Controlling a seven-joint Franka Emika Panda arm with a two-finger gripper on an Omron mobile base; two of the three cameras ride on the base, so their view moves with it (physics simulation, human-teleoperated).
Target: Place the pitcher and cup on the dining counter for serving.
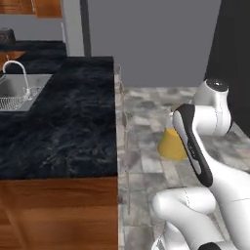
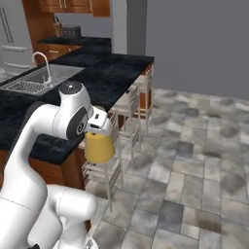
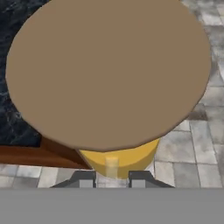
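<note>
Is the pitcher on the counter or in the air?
In the air: the pitcher hangs from the end effector over the floor, beside the dining counter.

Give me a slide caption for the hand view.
Gripper shut on the pitcher, tan lid filling the frame above tiled floor.

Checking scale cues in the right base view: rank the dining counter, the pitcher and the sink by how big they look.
1. dining counter, largest by far
2. sink
3. pitcher, looks smallest, though it is nearer the camera
</note>
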